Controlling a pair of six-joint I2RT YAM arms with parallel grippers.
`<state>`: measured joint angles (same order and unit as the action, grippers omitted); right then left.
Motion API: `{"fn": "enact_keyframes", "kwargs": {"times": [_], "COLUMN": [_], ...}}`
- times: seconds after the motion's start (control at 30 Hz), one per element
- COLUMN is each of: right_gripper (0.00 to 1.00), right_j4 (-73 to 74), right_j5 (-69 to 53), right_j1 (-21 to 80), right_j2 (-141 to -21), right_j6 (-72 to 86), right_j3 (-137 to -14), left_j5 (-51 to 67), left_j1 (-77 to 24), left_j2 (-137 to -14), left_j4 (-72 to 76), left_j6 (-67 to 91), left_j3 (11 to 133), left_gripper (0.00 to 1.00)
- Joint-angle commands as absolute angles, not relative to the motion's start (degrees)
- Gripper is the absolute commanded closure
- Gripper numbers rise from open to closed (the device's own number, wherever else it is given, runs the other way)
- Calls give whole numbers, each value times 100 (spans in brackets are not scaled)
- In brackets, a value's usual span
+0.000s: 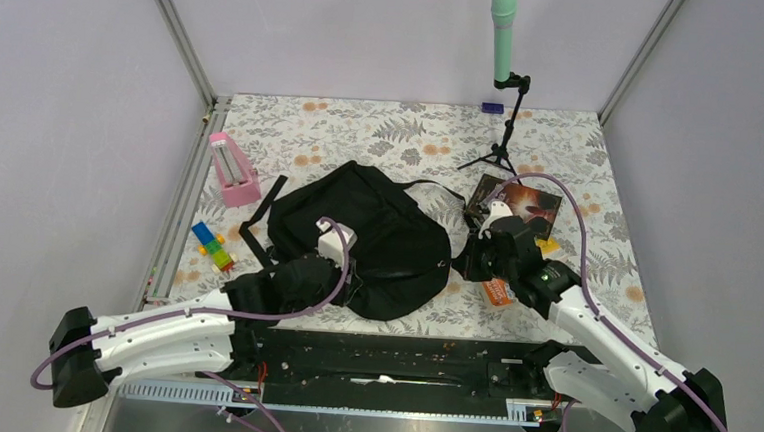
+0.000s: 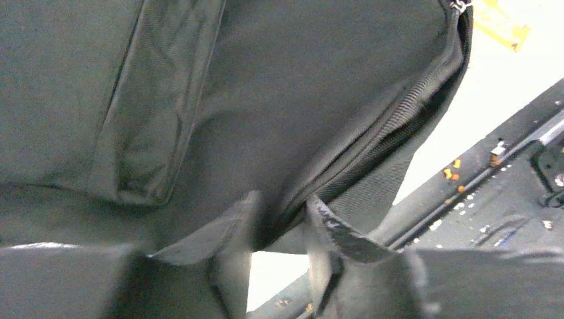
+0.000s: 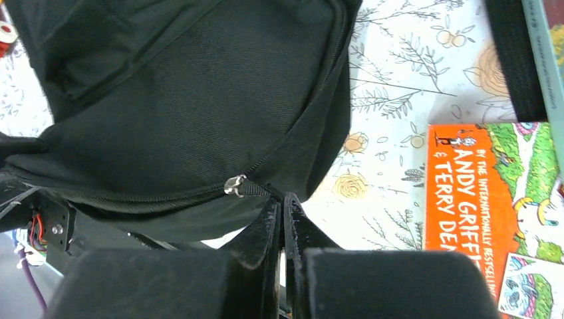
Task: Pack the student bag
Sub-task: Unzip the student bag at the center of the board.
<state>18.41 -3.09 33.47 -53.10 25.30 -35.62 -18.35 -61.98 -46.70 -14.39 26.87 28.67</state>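
My right pincer (image 3: 282,207) is pressed together on the zip tab (image 3: 258,190). My left pincer (image 2: 278,247) stands slightly apart at the bag (image 1: 382,231) rim, and I can't tell if it touches. Bag lies flat mid-table. Best: left pinches the rim taut, right pulls steadily along the zip. Book (image 3: 465,199) lies just beyond.

Floral table (image 1: 363,135); student bag (image 1: 387,236), book (image 1: 529,200), bricks (image 1: 213,247)

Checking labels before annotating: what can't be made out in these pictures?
Student bag contents: every view, black fabric hides them.
Orange book cover: right wrist view, cut off by claw and frame edge.
Whether right claw pinches the zip pull: right wrist view, fingertips cover it.
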Motion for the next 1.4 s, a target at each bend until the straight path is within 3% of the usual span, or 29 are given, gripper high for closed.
{"fn": "enact_keyframes", "kwargs": {"times": [0.0,0.1,0.2,0.5,0.77,0.87,1.0,1.1,1.37], "right_gripper": [100,100,100,100,100,100,100,100,100], "right_j4": [1213,1080,1096,936,1211,1388,1737,2012,2418], "right_j5": [-1126,-1426,-1416,-1138,-515,-313,229,691,1552], "right_j1": [3249,3404,3757,3928,3922,3921,3920,3917,3765], "right_j2": [-5275,-5179,-5085,-4696,-4609,-4618,-4690,-4834,-5644], "right_j6": [2282,2307,2278,2610,2554,2440,2317,2272,1949], "right_j3": [-3361,-3219,-3143,-2869,-2902,-2997,-3233,-3454,-4086], "left_j5": [-1778,-1377,-1118,-441,292,509,280,-300,-747], "left_j1": [-6126,-6126,-6128,-6130,-6240,-6281,-6483,-6755,-7242], "left_j2": [-4384,-4487,-4972,-7042,-7903,-8344,-8721,-8717,-8527], "left_j4": [-1713,-1246,-878,-439,293,446,335,103,-53], "left_j6": [2468,2264,2063,1993,2307,2365,2322,2170,2013], "left_j3": [3306,3770,4251,5093,4935,4976,5123,5168,4733], "left_gripper": [50,26,17,13,10,19,70,97,100]}}
